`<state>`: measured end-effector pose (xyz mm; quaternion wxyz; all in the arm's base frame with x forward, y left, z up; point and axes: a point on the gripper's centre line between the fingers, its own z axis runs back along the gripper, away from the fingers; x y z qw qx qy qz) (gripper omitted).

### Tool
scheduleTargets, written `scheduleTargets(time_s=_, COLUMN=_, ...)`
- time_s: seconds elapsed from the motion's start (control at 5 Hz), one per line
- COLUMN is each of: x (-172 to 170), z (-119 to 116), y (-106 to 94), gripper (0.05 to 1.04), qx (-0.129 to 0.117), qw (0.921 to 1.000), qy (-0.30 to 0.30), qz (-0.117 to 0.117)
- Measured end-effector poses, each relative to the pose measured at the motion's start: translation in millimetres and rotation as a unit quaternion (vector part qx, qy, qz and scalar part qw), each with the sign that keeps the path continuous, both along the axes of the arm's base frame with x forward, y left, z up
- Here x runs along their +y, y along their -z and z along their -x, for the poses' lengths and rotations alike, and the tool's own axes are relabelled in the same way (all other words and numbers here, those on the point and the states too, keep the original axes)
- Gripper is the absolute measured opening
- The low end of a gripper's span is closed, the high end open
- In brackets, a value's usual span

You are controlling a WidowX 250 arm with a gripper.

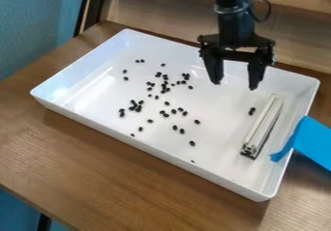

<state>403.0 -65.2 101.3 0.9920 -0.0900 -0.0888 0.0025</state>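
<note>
Wood-grain bench [123,181], glossy white tray [213,114], the tool [234,83] spread wide above.
The tool hangs over the tray's far right part, its fingers well apart with nothing between them; the pale bar [263,124] lies in the tray near the right wall, long, straight and ridged; it looks stiff and fairly light, best pinched across its narrow sides at mid-length; dark beans [192,143] (small, smooth, oval) lie scattered, thickest left of centre, and would likely roll or slip unless taken singly; a flat blue strip [313,140] overlaps the rim.
</note>
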Motion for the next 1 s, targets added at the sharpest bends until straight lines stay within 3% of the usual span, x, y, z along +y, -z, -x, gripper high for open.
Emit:
scheduleTargets(time_s=0.6, x=-34.0, z=-1.4, y=14.3, gripper=0.998, qx=-0.016, qw=0.9997, qy=0.007, qz=-0.017)
scheduleTargets(time_s=0.8, x=-43.4, z=1.0, y=35.0, gripper=0.998, qx=-0.006, qw=0.9995, qy=0.007, qz=-0.032)
scheduleTargets(time_s=1.0, x=-55.2, z=5.8, y=42.5, gripper=0.998, qx=-0.015, qw=0.9991, qy=0.008, qz=-0.038)
